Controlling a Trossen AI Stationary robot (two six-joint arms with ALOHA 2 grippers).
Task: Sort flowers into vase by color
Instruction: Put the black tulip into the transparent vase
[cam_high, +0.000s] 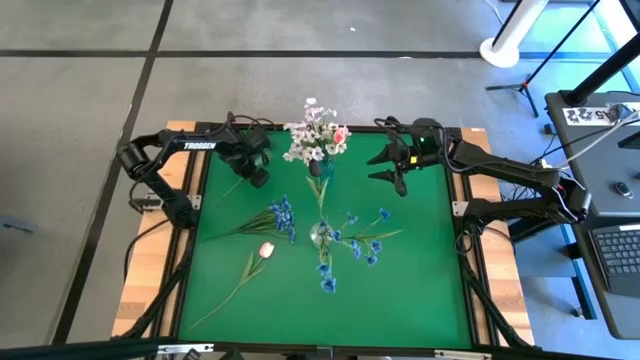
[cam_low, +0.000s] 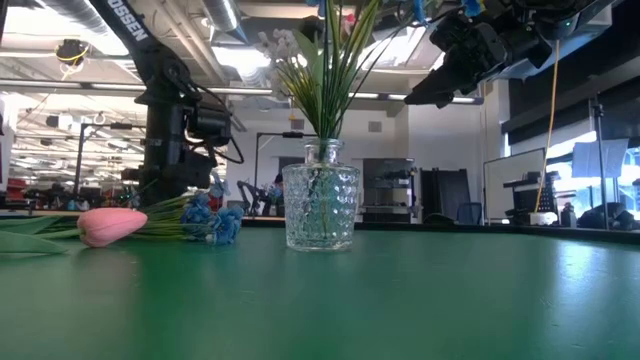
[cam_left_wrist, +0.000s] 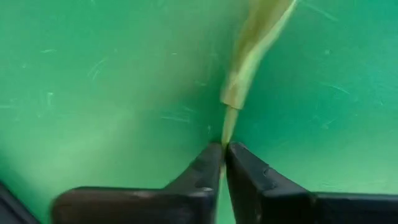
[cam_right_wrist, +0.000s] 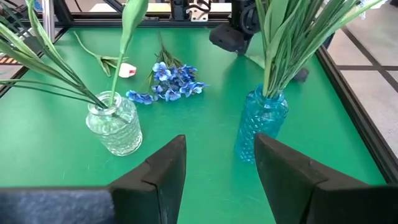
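Note:
My left gripper (cam_high: 258, 177) stands at the table's far left, pointing down and shut on a thin green stem (cam_high: 232, 191) with a pale leaf (cam_left_wrist: 258, 37); its blossom does not show. A bunch of blue flowers (cam_high: 283, 218) and a pink tulip (cam_high: 266, 250) lie flat on the green mat. The clear vase (cam_high: 320, 236) at mid table holds blue sprigs. The blue vase (cam_right_wrist: 261, 121) behind it holds white blossoms (cam_high: 310, 135) and a pink bud. My right gripper (cam_right_wrist: 219, 142) hangs open above the far right, facing both vases. My left gripper pinches the stem just below the leaf between its two fingertips (cam_left_wrist: 208, 165), coming from above and pointing down. The rest of the stem, with its leaf, runs away from the fingers low along the mat. Whether it rests on the mat, I cannot tell.
The mat's near right corner and its right side hold nothing but mat (cam_high: 420, 290). A wooden frame and a black rail (cam_high: 470, 250) border the table. Blue sprigs (cam_high: 365, 240) splay outward from the clear vase toward the right and near edges.

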